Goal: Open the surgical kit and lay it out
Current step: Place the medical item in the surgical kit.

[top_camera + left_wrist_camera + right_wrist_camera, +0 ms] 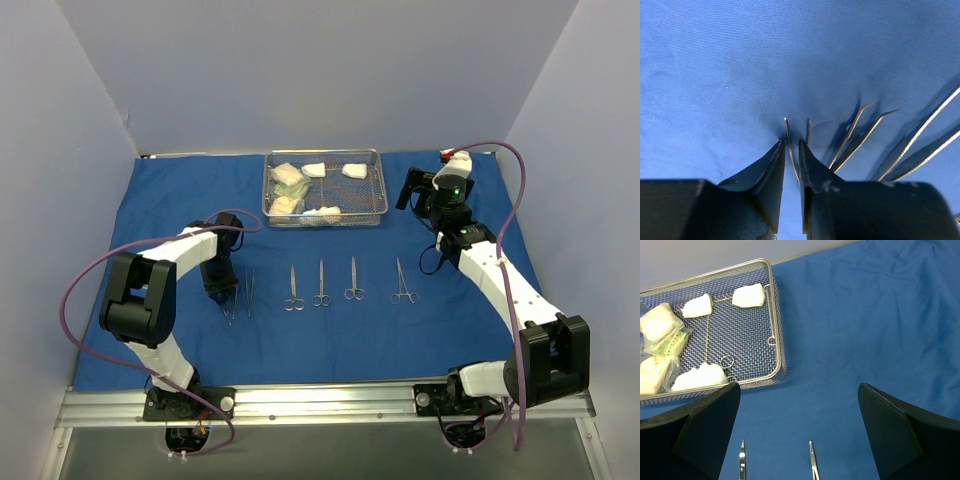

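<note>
I'm seeing my left jaws standing slightly apart around a tweezers leg on the cloth. My right jaws are hanging wide apart near the tray of gauze.

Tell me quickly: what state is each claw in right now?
Left claw: narrowly parted around the tweezers; grip cannot be told.
Right claw: open, holding nothing.

We look down past the right gripper, its two dark fingers spread wide above the blue drape. At upper left the wire-mesh tray rests on the drape, holding white gauze pads and clear packets (bunched at its left end). Two pointed steel tips lie near the bottom edge.
</note>
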Robot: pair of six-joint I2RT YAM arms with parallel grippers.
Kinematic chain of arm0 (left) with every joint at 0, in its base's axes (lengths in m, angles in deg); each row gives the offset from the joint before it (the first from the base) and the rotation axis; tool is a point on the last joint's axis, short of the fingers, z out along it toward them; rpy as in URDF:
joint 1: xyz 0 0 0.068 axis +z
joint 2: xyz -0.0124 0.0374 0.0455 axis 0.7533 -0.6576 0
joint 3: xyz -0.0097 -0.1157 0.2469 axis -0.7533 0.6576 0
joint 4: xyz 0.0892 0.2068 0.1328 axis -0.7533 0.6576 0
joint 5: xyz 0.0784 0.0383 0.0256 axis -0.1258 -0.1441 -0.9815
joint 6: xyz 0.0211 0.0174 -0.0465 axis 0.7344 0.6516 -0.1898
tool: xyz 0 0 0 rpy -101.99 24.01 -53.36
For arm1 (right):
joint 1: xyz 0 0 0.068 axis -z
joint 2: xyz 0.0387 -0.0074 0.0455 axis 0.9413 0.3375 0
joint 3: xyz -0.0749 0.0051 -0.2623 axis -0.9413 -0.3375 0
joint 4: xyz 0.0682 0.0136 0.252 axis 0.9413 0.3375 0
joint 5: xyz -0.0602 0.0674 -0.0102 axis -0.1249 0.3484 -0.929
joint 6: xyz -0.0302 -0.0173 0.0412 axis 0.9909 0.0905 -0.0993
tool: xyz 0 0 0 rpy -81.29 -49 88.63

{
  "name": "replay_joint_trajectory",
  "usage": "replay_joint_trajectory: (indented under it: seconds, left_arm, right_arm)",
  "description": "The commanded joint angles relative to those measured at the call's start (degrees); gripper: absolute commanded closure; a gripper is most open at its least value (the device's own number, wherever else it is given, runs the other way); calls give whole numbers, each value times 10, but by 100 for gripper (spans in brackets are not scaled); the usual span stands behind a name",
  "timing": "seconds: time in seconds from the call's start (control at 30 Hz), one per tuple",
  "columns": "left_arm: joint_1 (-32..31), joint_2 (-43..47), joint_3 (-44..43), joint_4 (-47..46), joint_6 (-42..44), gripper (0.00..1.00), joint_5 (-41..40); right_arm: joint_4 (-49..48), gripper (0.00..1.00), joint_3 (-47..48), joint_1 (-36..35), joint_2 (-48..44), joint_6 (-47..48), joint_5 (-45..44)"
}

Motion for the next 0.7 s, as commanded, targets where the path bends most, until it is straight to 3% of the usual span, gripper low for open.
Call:
replay_joint_trajectory:
  seconds: [0.0, 0.13, 0.43, 0.67]
  left_arm:
    - [-3, -6, -1, 1, -11, 72, 1]
    - [-2, -9, 7, -9, -18, 73, 0]
    - [5, 7, -3, -13, -17, 97, -9]
    - [5, 18, -43, 17, 1, 98, -36]
  right_arm:
    - [-5, 0, 21, 6, 1, 10, -6]
    - [-4, 0, 22, 6, 2, 9, -5]
    - [-4, 0, 24, 6, 9, 5, 6]
    - [-1, 0, 26, 7, 6, 5, 7]
